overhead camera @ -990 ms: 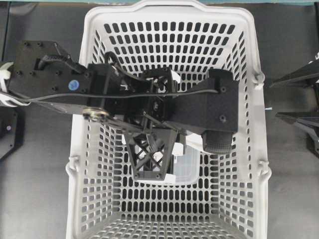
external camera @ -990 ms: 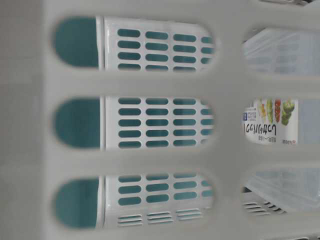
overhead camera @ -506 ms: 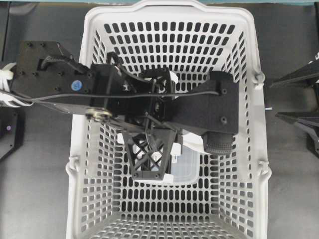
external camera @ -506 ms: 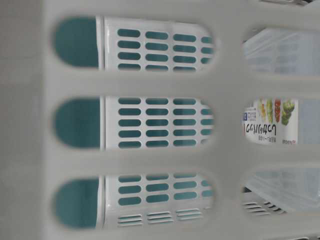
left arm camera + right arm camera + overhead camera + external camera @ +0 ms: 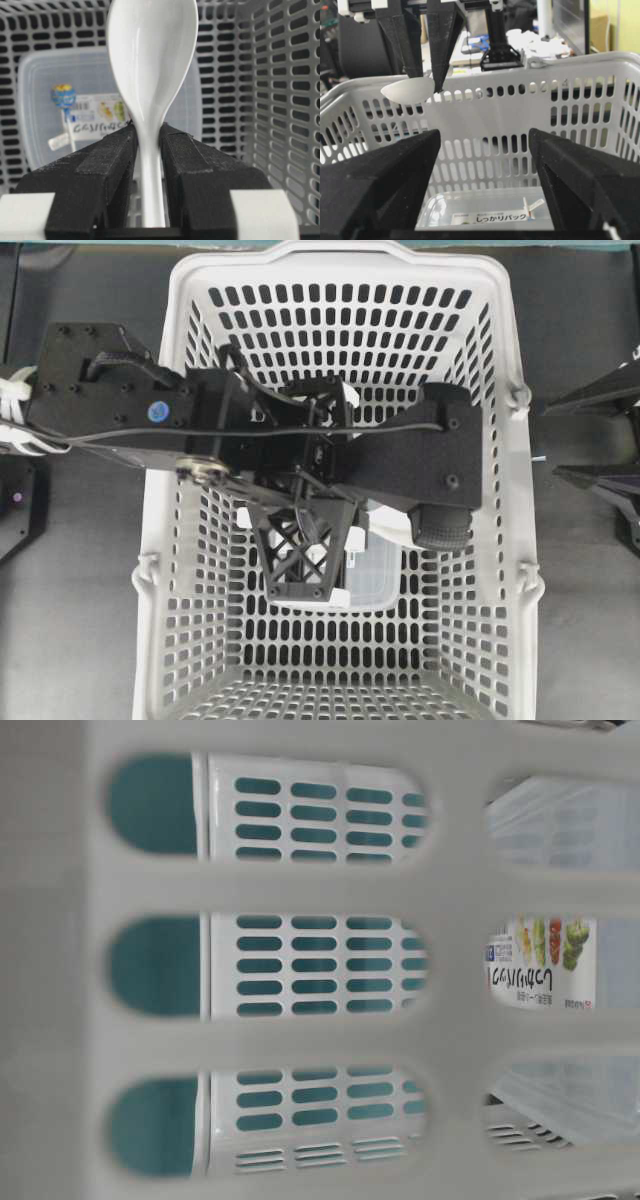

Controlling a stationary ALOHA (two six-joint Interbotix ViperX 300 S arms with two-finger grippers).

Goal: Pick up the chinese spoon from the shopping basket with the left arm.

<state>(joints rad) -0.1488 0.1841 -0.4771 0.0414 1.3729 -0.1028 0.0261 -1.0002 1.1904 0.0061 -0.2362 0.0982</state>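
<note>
Surface: dark grey tabletop — visible at both sides of the overhead view.
On it: the shopping basket, light grey, slotted walls and floor — standing upright in the middle.
Left edge: a black fixture, partly cut off.

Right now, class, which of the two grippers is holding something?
The left gripper: its jaws are clamped on the handle of the chinese spoon. The right gripper has jaws apart, with nothing between them.

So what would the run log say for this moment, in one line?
left gripper: shut on spoon handle | spoon: lifted near basket rim | container: on basket floor | right gripper: open, outside basket
</note>
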